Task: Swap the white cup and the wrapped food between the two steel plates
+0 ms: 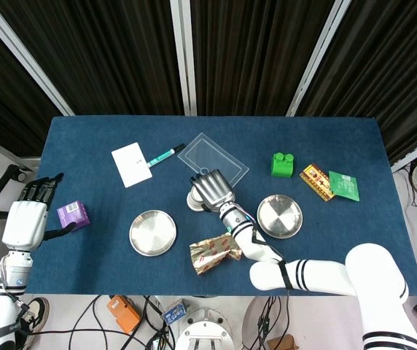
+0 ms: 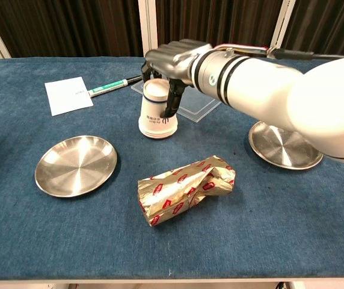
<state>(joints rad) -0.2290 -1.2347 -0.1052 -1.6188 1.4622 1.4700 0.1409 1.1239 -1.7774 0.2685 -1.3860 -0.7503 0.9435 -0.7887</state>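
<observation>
Right now the right hand (image 2: 171,67) is gripping the white cup (image 2: 157,110), fingers curling over its upturned base while the cup is standing upside down, wide rim on the blue table (image 2: 292,223), its long axis upright with perhaps a slight lean. The cup is sitting between the two steel plates, just in front of the clear plastic sheet (image 1: 213,157). The wrapped food (image 2: 185,188) is lying on the cloth nearer the front edge, its long axis running from lower left to upper right, the crumpled end pointing toward the right plate (image 2: 285,144). The left plate (image 2: 76,165) is resting well apart to the left, with bare cloth around it. Both plates are sitting empty. At the far left edge the left hand (image 1: 28,215) is hovering with fingers spread, holding nothing, just beside a purple box (image 1: 72,215). A white card (image 1: 130,164) and a black-capped marker (image 1: 165,154) are lying toward the back left; a green block (image 1: 283,164) and snack packets (image 1: 330,182) are lying toward the back right.
</observation>
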